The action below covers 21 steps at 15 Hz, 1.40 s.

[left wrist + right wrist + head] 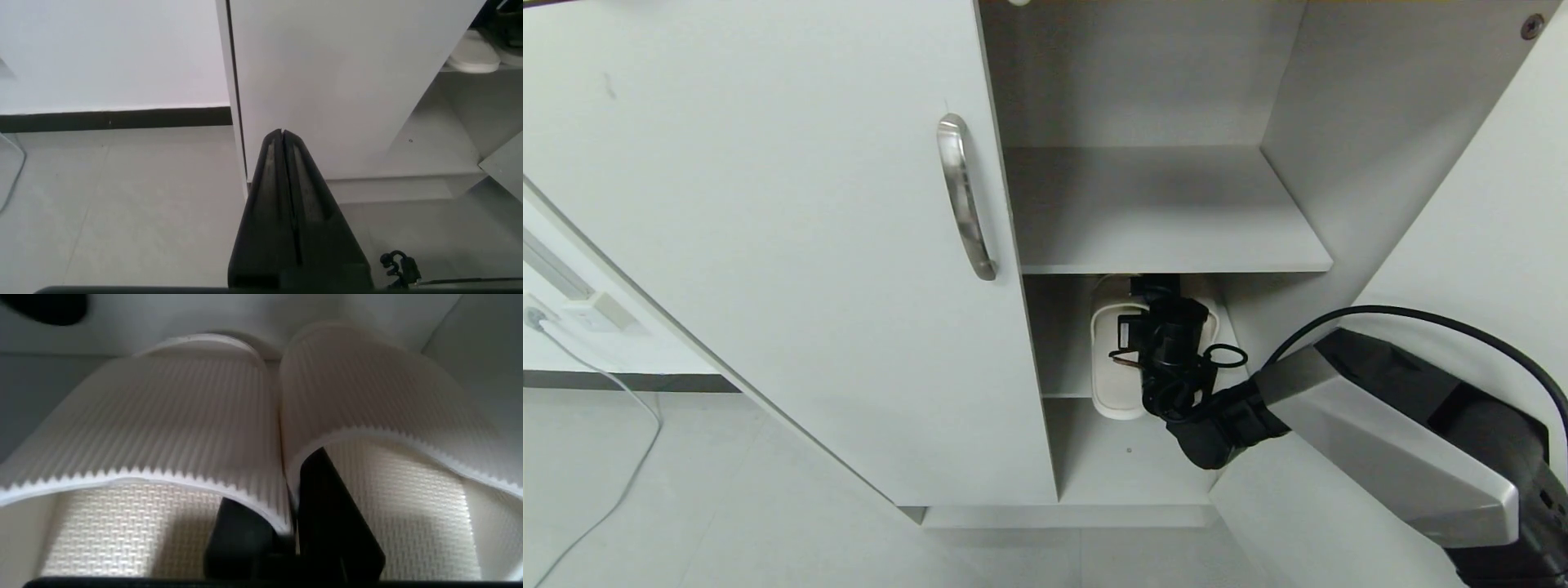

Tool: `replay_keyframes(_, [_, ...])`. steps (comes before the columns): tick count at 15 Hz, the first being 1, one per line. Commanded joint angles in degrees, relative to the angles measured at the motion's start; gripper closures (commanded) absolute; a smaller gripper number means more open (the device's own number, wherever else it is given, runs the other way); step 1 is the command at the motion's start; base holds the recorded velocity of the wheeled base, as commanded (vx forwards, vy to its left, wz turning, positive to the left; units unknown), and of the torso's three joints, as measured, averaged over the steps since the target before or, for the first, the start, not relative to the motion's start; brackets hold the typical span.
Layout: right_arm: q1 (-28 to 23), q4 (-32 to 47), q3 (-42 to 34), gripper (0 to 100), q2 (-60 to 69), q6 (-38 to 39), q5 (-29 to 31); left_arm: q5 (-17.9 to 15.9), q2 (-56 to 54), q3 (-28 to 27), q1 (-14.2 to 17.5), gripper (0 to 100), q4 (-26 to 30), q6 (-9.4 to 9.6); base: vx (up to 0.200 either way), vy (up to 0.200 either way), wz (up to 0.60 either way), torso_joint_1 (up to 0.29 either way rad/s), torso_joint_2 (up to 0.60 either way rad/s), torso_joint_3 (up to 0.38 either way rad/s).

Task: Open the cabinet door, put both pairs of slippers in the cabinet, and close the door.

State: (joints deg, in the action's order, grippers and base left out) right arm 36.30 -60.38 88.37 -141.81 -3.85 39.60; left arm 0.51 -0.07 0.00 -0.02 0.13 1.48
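"Where are the slippers (1112, 371) sitting?"

"On the lower shelf (1066, 390) — the right gripper (290, 527) is clamping both between its fingers. It should be sliding them deeper before releasing. The left gripper (282, 184) is idling, fingers closed."

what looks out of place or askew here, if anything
Nothing stands out. The white slippers sit side by side and level in the lower part of the cabinet, pinched together at their inner straps by the right gripper. No damage or spill shows.
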Motion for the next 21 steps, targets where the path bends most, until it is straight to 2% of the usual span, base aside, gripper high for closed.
replay_keyframes(1, [-0.27,0.7,1.72,100,-1.1,-0.01,-0.04,0.02,0.07,0.0,0.02,100,-0.05,0.02,0.0,0.0,0.0,0.0,0.0,0.0])
replay_keyframes(7, [-0.71,3.16,3.39,100,-1.98,0.16,-0.04,0.02,0.07,0.0,0.02,100,0.04,0.02,0.0,0.0,0.0,0.0,0.0,0.0])
replay_keyframes(8, [-0.71,3.25,3.39,0,-1.98,0.16,-0.04,0.02,0.07,0.0,0.02,100,0.04,0.02,0.0,0.0,0.0,0.0,0.0,0.0])
replay_keyframes(14, [-0.27,2.28,0.05,0,-0.31,0.34,0.04,0.02,0.07,0.0,0.02,100,0.04,0.02,0.0,0.0,0.0,0.0,0.0,0.0])
replay_keyframes(16, [0.43,0.0,-4.96,0,2.59,0.42,0.04,0.02,0.07,0.0,0.02,100,0.04,0.02,0.0,0.0,0.0,0.0,0.0,0.0])
replay_keyframes(19, [2.98,-5.36,-18.23,0,9.27,0.42,0.4,0.02,0.07,0.0,0.02,100,0.04,0.02,0.0,0.0,0.0,0.0,0.0,0.0])
replay_keyframes(21, [4.74,-11.95,-27.46,0,11.82,0.42,0.48,0.02,0.07,0.0,0.02,100,0.04,0.02,0.0,0.0,0.0,0.0,0.0,0.0])
